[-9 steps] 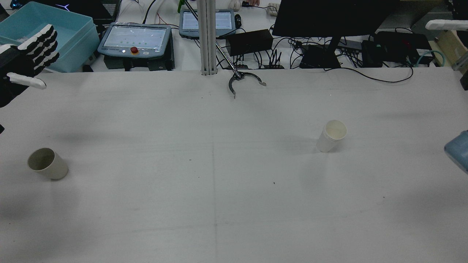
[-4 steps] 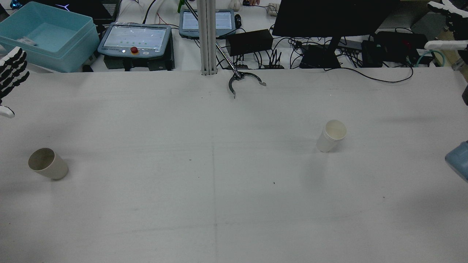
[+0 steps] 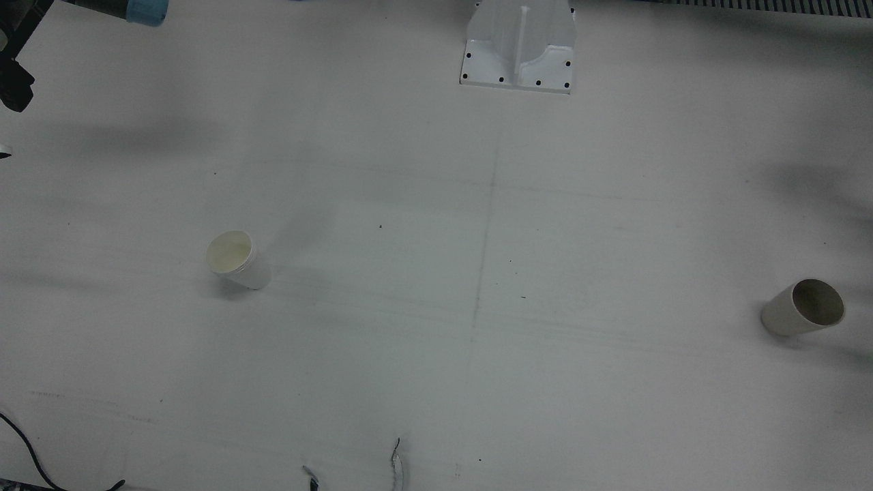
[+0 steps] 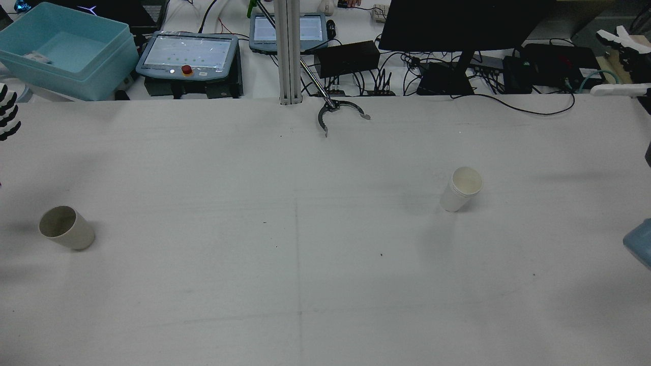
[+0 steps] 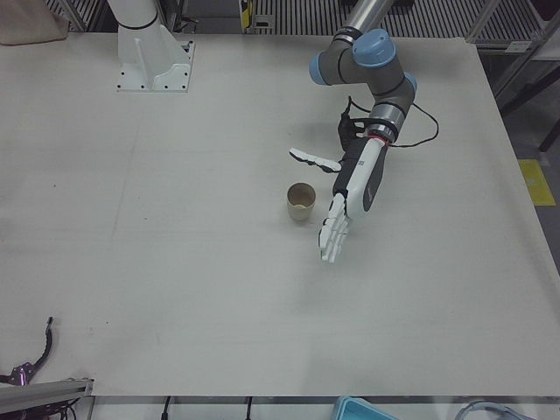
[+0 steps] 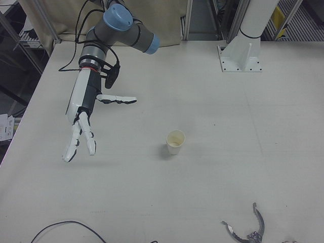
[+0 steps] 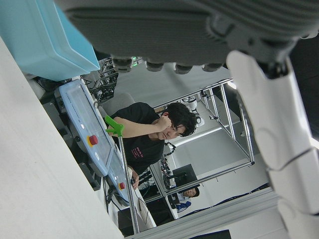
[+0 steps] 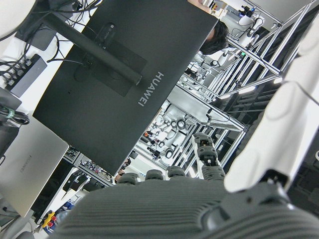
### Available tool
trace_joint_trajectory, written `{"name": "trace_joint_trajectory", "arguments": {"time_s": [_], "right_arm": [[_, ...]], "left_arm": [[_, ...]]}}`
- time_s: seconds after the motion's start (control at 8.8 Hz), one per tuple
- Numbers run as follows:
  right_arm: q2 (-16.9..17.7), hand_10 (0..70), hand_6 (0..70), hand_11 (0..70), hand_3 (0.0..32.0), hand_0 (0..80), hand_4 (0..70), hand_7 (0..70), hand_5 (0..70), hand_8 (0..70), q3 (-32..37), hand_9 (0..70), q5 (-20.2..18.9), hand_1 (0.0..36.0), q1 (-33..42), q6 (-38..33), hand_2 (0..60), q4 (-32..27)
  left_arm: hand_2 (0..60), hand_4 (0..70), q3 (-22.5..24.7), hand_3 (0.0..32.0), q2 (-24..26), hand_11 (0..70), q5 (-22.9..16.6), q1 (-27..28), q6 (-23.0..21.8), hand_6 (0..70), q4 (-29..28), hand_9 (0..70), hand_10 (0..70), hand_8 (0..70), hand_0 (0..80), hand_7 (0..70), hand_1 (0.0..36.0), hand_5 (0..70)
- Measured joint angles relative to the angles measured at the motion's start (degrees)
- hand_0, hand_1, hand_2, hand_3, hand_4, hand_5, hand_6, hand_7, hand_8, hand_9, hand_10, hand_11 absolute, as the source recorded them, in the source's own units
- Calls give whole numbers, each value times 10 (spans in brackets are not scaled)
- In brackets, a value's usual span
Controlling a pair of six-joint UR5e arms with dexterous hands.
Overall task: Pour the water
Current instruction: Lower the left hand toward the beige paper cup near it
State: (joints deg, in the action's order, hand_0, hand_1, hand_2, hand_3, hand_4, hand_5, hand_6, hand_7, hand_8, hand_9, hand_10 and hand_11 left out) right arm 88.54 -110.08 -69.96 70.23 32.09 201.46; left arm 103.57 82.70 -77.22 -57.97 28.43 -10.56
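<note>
A tan paper cup [image 4: 66, 228] stands upright on the robot's left side of the table; it also shows in the left-front view [image 5: 301, 201] and the front view [image 3: 805, 308]. A white paper cup [image 4: 461, 189] stands upright on the right side, and shows in the right-front view [image 6: 175, 142] and the front view [image 3: 236, 260]. My left hand [image 5: 346, 206] is open and empty, hovering just beside the tan cup, apart from it. My right hand [image 6: 80, 119] is open and empty, well away from the white cup near the table's side edge.
A metal claw tool [image 4: 338, 114] lies at the far table edge. Behind it are a teal bin [image 4: 66, 48], teach pendants [image 4: 188, 53], a monitor [image 4: 457, 20] and cables. A white pedestal [image 3: 518, 48] is bolted between the arms.
In the rear view my left hand has slid out past the left edge. My right hand's fingers have come into view at the top right and moved down. The cups have not moved.
</note>
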Motion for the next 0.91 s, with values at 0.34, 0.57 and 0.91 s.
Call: {"name": "trace_joint_trajectory", "arguments": {"time_s": [0.34,0.57,0.91], "right_arm": [[2,1,31,12,0,458,57,20,27,16,1,14,0,92,-8,3,0,0],[1,0,35,9,0,460,65,31,33,17,1,14,0,94,-10,4,0,1],[-3,0,41,6,0,461,73,47,39,17,1,13,0,95,-15,9,0,1]], "left_arm": [[0,9,-19,116,-80,28,-5,1,42,0,-122,0,8,0,482,0,116,0],[0,9,-84,112,-90,29,-7,11,66,0,-207,0,8,0,483,0,118,0],[0,23,-176,72,-91,28,-8,41,96,0,-307,0,8,0,479,0,112,0]]}}
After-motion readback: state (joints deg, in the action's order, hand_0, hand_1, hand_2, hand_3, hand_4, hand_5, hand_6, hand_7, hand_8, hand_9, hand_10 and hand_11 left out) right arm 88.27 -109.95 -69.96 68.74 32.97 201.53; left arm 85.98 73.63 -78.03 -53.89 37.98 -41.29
